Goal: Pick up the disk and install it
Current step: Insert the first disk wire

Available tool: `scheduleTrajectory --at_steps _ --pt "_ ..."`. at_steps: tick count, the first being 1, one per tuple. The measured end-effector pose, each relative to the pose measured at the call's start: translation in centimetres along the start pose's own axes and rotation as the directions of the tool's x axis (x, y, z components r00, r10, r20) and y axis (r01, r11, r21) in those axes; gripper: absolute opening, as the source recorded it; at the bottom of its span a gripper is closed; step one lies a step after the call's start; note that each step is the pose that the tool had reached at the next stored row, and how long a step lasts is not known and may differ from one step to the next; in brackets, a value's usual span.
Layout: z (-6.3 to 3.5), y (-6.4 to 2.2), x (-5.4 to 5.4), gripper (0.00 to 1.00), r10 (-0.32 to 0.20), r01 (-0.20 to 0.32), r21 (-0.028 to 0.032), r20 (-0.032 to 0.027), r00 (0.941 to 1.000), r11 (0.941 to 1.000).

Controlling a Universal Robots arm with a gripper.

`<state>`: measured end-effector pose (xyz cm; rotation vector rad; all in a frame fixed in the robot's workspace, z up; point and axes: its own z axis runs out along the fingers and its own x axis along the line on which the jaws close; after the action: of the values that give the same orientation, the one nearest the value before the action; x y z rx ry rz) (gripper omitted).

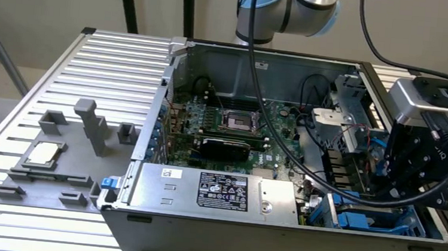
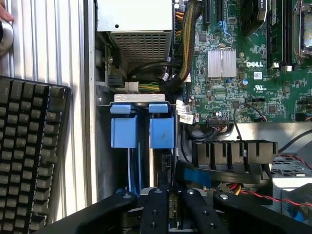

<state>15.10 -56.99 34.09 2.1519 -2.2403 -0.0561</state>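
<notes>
Near the table's [image 1: 94,49] left edge: grey holders and a small square chip [image 1: 43,154]. Mid-table: an open computer case [image 1: 279,238]. At the case's right end, reaching into the drive bay: the hand [image 2: 171,214], fingers drawn close together, apparently clamped on the thin edge of the disk [image 2: 162,146]. Standing on edge in its blue frame beside a second blue frame [image 2: 123,131], long axis straight ahead of the fingers into the bay.
</notes>
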Motion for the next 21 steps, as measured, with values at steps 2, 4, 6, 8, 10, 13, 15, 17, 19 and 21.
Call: scheduleTrajectory --at_steps 2,4,6,8,10,13,15,17,19,21 --pt "0.02 -0.05 0.0 0.16 0.0 0.0 -0.0016 -0.0025 1.0 1.0" --pt "0.05 -0.07 -0.01 0.16 0.0 0.0 -0.0026 -0.0053 1.0 1.0" --pt "0.14 -0.08 0.0 0.16 0.001 -0.001 -0.0027 -0.0067 1.0 1.0" --pt "0.25 -0.09 0.0 0.16 0.0 0.0 -0.0027 -0.0071 1.0 1.0" --pt "0.35 -0.13 -0.01 0.16 0.001 -0.001 -0.0027 -0.0073 1.0 1.0" --pt "0.42 -0.3 -0.01 0.16 0.001 -0.001 -0.0029 -0.0071 1.0 1.0" --pt "0.45 -0.41 -0.02 0.16 0.001 -0.001 -0.0031 -0.0073 1.0 1.0" --pt "0.49 -0.44 -0.02 0.16 0.001 -0.001 -0.0028 -0.0079 1.0 1.0" --pt "0.54 -0.46 -0.02 0.16 0.0 0.0 -0.0029 -0.0079 1.0 1.0" --pt "0.58 -0.46 -0.02 0.16 0.0 -0.001 -0.003 -0.0076 1.0 1.0"
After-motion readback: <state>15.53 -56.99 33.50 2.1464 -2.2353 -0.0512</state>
